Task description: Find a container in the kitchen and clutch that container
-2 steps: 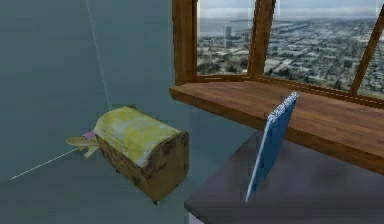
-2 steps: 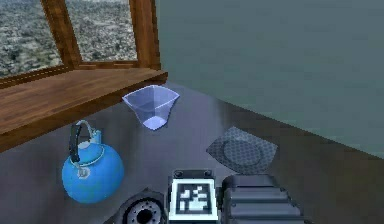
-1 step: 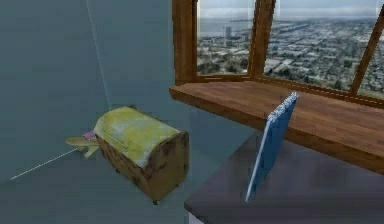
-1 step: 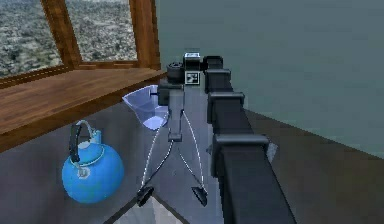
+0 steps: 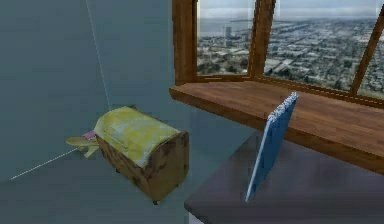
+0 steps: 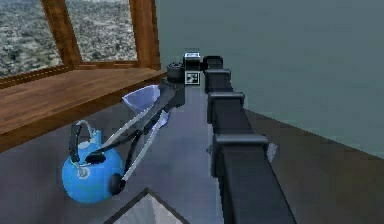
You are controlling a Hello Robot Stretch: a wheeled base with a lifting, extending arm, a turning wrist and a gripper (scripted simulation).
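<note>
At the arm's far end: the hand [image 6: 116, 168], its dark body just left of two white marked squares, with thin fingers [image 6: 141, 150] slanting down toward the arm side view's left.
Hand state: cannot tell whether it holds anything.
Container: a round blue kettle-like vessel [image 6: 85, 180] with a looped handle sits on the dark surface [image 6: 188, 150] at the fingertips; contact cannot be told.
Near the hand's body: a pale grey-blue scoop shape [image 6: 145, 100].
Arm: a dark square bar [image 6: 238, 150].
Beyond the surface: a wooden window ledge [image 6: 60, 100].
Forward view: a blue flat panel [image 5: 270, 145] upright on the surface; a yellow-topped wooden chest [image 5: 145, 148] on the floor.
</note>
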